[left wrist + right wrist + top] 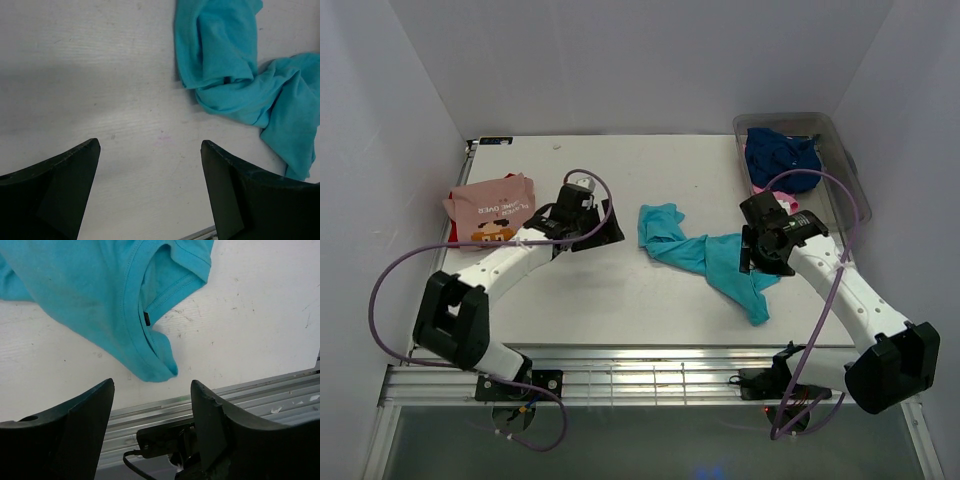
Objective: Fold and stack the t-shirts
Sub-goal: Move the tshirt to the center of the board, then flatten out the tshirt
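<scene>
The turquoise t-shirt [712,255] lies crumpled mid-table between the left gripper [150,145] and right gripper [152,382], both gaping wide and empty.

The top camera looks down from above and behind the arm bases, taking in the whole table [620,300]. Each wrist camera sits close to the tabletop, looking down between its own dark fingers [55,190]. All three views share the turquoise t-shirt [705,255]
</scene>
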You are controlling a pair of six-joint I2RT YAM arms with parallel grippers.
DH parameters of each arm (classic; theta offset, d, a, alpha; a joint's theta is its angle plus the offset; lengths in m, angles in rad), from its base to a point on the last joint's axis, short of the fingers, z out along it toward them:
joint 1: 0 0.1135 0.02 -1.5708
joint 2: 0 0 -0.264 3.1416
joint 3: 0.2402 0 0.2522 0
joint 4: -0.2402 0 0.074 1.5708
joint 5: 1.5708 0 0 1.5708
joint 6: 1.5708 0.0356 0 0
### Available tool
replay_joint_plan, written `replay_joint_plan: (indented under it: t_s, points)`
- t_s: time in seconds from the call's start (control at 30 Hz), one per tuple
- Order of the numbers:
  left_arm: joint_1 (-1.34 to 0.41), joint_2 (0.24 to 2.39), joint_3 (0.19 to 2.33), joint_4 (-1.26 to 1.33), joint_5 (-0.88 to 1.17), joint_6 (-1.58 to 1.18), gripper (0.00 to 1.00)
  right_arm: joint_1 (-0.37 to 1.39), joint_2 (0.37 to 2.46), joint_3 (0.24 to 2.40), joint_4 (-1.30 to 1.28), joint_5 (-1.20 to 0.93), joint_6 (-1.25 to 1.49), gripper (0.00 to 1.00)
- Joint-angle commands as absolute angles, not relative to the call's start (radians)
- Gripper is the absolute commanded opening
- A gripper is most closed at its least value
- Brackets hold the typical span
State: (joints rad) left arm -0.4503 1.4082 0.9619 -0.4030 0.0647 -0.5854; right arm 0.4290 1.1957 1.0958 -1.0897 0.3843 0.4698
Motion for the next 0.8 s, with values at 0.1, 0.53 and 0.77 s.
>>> replay_joint_plan:
  t_s: [0.1, 0.53, 0.77]
  points:
    - [-0.525, 1.58, 1.112, -0.284, 0.017, -0.658, 0.86, 0.454, 1.246, 1.189, -1.051, 0.4, 0.474, 0.68]
    - [-0.563, 1.827, 1.167, -0.176, 0.058, -0.71, 0.65, 0.471, 1.154, 1.131, -1.048, 0.38, 0.486, 0.39]
    - [-0.568, 1.873, 1.17, -0.132, 0.081, -0.726, 0.66, 0.471, 1.137, 1.12, -1.057, 0.37, 0.491, 0.38]
